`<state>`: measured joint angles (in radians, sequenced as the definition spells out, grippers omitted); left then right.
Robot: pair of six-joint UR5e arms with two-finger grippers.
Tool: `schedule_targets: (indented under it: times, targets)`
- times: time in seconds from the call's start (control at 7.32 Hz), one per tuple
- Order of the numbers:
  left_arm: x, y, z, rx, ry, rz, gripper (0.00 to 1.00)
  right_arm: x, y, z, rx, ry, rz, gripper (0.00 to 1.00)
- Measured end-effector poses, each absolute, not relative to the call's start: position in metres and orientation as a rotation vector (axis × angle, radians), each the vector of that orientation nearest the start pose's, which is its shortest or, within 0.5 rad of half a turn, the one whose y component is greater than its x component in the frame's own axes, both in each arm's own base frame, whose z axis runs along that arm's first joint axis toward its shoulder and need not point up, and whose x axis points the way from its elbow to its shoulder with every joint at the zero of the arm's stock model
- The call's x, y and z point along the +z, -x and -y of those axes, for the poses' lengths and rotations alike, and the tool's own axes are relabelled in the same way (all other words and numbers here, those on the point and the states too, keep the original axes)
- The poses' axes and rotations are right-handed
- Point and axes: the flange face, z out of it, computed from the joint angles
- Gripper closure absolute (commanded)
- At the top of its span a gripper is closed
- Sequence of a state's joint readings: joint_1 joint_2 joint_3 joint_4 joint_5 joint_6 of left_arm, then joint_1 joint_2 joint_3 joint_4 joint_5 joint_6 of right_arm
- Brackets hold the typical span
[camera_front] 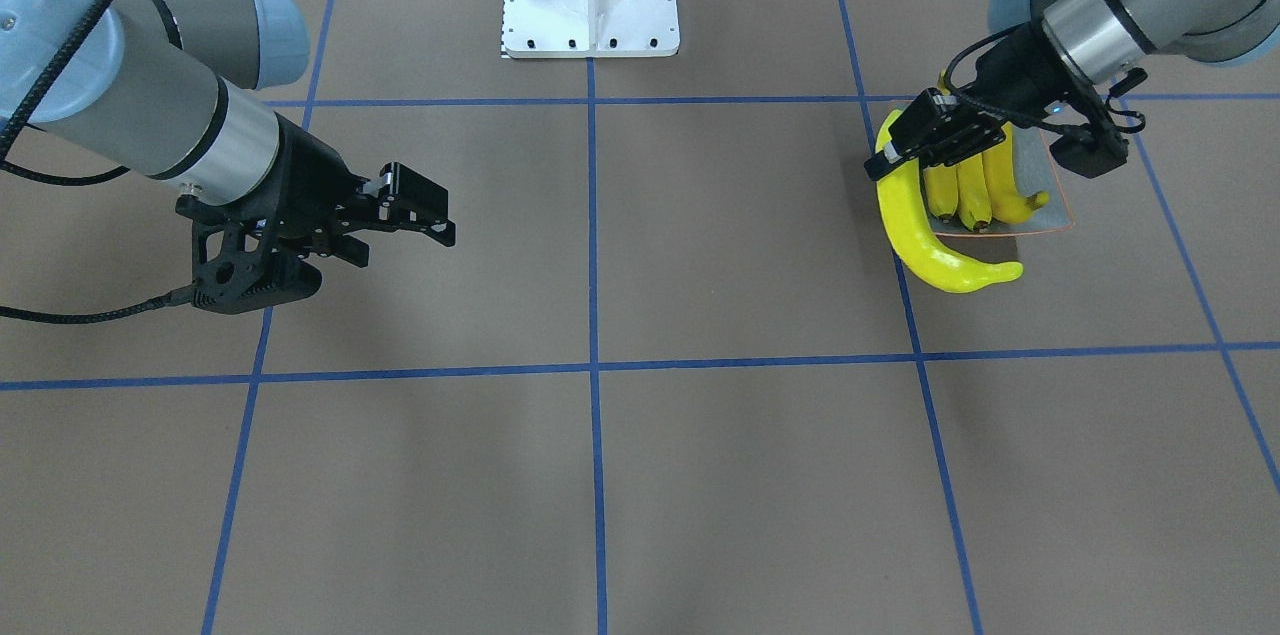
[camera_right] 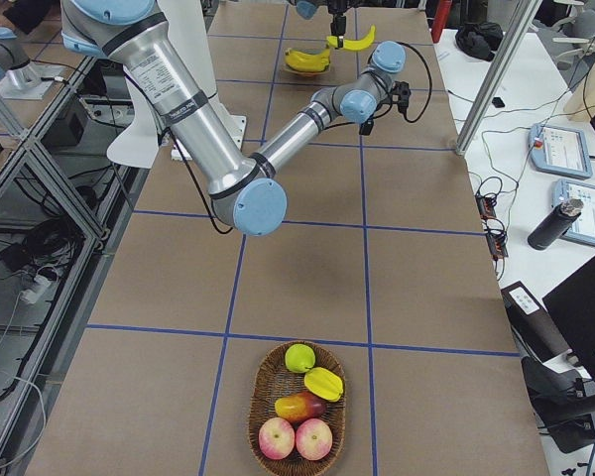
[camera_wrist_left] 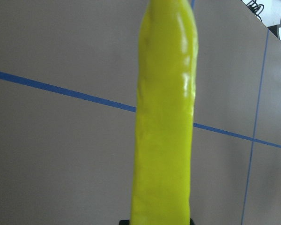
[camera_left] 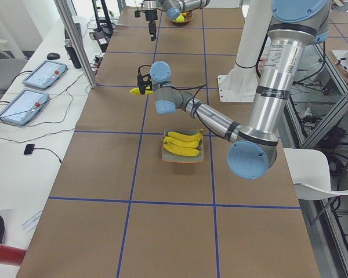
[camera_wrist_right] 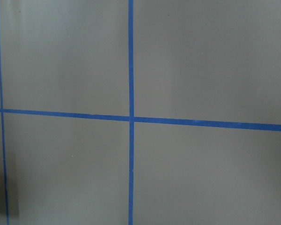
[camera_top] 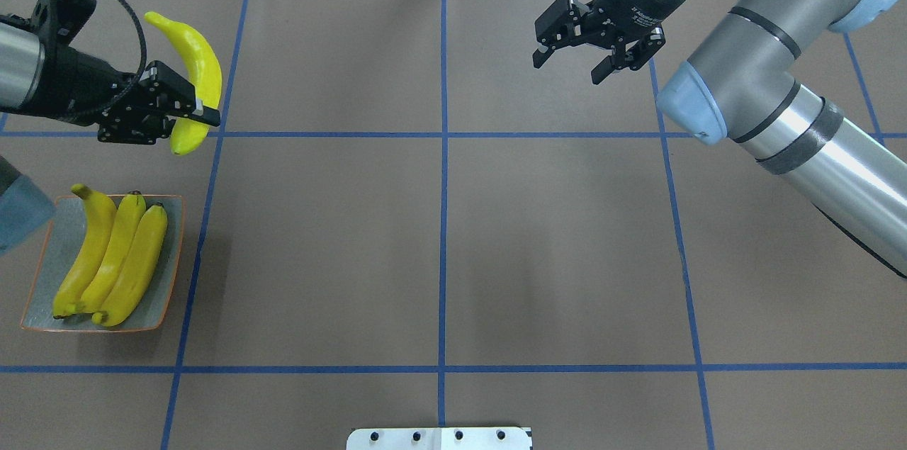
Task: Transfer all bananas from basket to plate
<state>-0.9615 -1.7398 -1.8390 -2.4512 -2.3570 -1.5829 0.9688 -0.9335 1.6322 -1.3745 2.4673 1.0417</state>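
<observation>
The left fingers (camera_top: 186, 97) clamp one banana (camera_top: 200, 60) aloft beyond the plate (camera_top: 57, 237) (three bananas (camera_top: 113, 259) lie on it); the right fingers (camera_top: 544, 57) gape wide, well apart from the plate.

You'll find the plate (camera_top: 58, 241) at the robot's left end of the table (camera_top: 439, 237), with three bananas (camera_top: 113, 259) side by side on it. Beyond it, away from the base, the left gripper (camera_top: 195, 110) holds a fourth banana (camera_top: 198, 74) above the table. The basket (camera_right: 258, 387) sits at the opposite, right end.

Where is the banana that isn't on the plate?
The banana is at the overhead view's upper left, held by the left gripper, just beyond the plate.
</observation>
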Motion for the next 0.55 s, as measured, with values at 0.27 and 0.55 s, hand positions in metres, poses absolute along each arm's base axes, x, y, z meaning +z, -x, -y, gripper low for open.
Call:
schedule_targets:
  times: [0.27, 0.55]
  targets:
    - [0.371, -0.268, 0.419, -0.331, 0.000, -1.329, 1.00, 0.228, 0.328, 0.582, 0.020, 0.020, 1.134, 0.00]
    - [0.399, -0.244, 0.399, -0.331, -0.061, -1.271, 1.00, 0.241, 0.331, 0.581, 0.039, 0.002, 1.106, 0.00]
